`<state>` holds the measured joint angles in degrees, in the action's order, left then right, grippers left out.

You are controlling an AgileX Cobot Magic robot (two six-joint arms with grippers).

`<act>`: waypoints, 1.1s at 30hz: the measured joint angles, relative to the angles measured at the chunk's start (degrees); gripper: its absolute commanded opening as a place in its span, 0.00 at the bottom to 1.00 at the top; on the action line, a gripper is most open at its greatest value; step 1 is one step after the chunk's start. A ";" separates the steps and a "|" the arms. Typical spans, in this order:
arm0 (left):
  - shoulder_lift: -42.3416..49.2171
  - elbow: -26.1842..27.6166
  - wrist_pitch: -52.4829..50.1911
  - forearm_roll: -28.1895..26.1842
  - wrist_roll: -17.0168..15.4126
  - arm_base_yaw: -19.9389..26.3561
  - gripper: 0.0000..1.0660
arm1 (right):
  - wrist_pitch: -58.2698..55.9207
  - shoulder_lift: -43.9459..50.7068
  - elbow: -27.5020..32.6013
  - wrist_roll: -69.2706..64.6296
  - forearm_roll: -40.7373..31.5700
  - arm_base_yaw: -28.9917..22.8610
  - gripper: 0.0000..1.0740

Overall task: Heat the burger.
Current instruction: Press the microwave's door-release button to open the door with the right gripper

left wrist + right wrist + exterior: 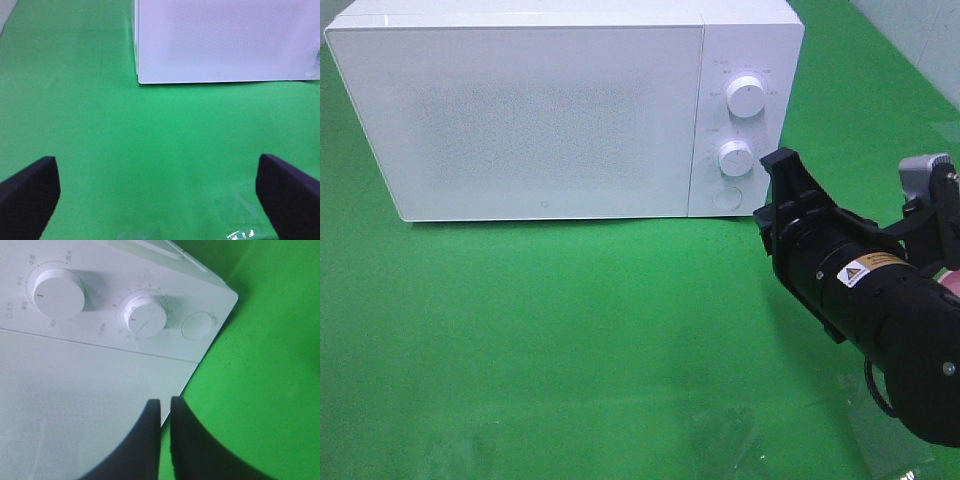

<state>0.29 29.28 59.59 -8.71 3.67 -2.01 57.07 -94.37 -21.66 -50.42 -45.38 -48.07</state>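
The burger is out of view in all three views. A white microwave (520, 110) stands at the back of the green table with its door closed. My right gripper (778, 162) is shut with nothing between its fingers. It hovers just right of the control panel, near the lower knob (735, 158) and the round button (725, 197). In the right wrist view the shut gripper (165, 402) points at the panel's lower edge, below the lower knob (145, 316) and the button (198, 325). My left gripper (159, 175) is open over bare green cloth, facing the microwave (220, 40).
The upper knob (747, 97) sits above the lower one on the panel. Wrinkled clear plastic (720, 430) lies on the green cloth (570, 330) near the front edge. The right arm's black body (880, 300) fills the right side.
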 measured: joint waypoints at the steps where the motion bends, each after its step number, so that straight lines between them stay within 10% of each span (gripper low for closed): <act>1: 0.00 0.00 0.00 0.00 0.00 0.00 0.94 | 0.00 0.00 0.00 0.00 0.00 0.00 0.00; 33: 0.00 0.00 0.00 0.00 0.00 0.00 0.94 | -0.17 -10.03 -1.60 -24.58 1.72 2.69 0.00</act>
<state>0.29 29.28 59.59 -8.71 3.67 -2.01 56.89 -104.39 -23.26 -75.00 -43.66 -45.38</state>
